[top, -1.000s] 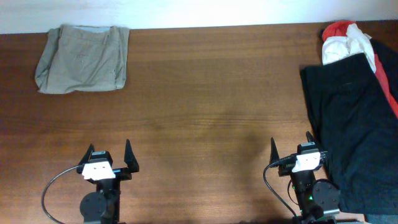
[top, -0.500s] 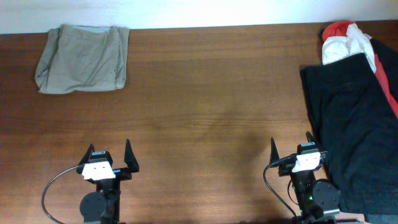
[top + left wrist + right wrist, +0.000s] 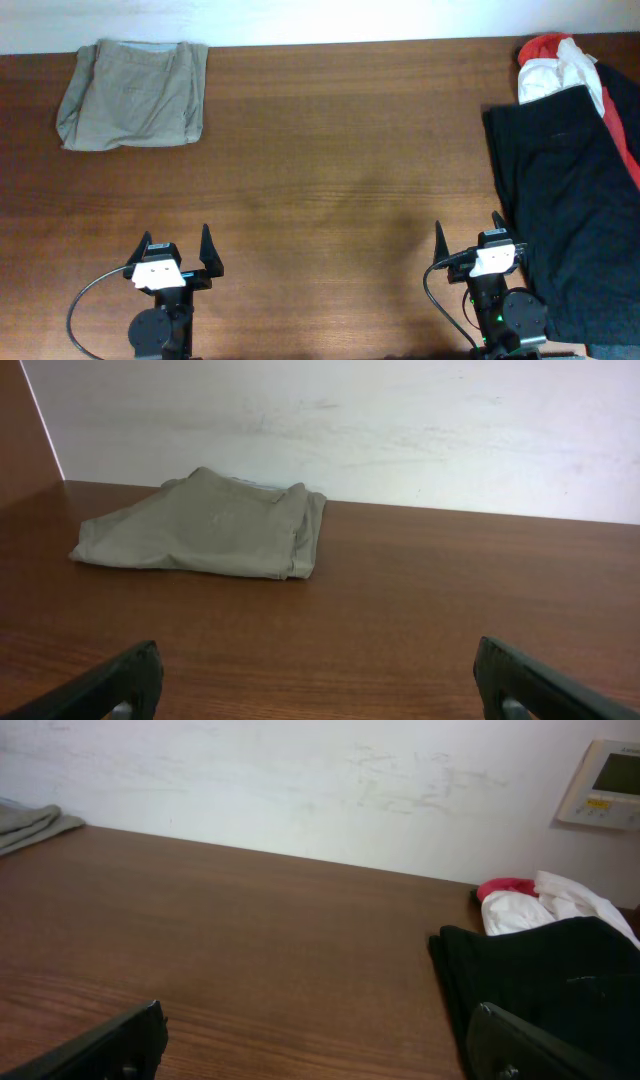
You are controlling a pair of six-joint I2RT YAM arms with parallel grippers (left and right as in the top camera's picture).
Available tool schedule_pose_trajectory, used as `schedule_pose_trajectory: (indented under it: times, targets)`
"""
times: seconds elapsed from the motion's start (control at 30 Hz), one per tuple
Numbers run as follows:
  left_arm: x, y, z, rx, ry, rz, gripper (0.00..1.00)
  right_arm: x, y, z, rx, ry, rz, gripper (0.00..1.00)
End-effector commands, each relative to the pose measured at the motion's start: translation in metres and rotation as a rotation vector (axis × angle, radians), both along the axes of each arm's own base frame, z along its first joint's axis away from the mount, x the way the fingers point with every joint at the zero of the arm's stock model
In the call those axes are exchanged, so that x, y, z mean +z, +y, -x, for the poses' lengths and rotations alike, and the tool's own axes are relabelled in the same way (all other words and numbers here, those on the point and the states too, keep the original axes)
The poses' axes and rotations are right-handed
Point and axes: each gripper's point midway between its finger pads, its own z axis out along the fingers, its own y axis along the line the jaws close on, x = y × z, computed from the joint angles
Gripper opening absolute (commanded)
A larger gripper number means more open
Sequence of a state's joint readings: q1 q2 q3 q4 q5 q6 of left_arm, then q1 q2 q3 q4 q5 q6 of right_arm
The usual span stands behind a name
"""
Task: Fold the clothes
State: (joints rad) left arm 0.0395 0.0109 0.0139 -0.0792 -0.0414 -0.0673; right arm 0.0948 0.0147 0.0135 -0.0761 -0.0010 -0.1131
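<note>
Khaki-beige garment (image 3: 132, 95) lies folded at ten o'clock; black trousers (image 3: 570, 190) sit heaped at three. Your left gripper (image 3: 176, 240) and right gripper (image 3: 468, 232) rest spread, empty; grasp the black next.

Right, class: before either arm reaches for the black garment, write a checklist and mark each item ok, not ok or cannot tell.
1. Left gripper open, holding nothing: ok.
2. Right gripper open, holding nothing: ok.
3. Black garment wholly in view: not ok, it runs off the overhead picture's right edge.
4. Black garment apart from other clothes: not ok, it overlaps the white garment and red garment.
5. Khaki garment folded, far left, out of the way: ok.
6. Bare table in the middle for folding: ok.
</note>
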Motion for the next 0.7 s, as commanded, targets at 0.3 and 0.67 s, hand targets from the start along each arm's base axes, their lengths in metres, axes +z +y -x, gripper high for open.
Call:
schedule_pose_trajectory:
  times: [0.3,0.67]
  targets:
    - [-0.002,0.001,0.000,0.004,0.002,-0.017,0.99,0.029,0.057,0.015,0.344,-0.129,-0.015,0.99]
    - [-0.002,0.001,0.000,0.004,0.002,-0.016,0.99,0.066,0.097,0.047,0.631,-0.269,-0.055,0.98]
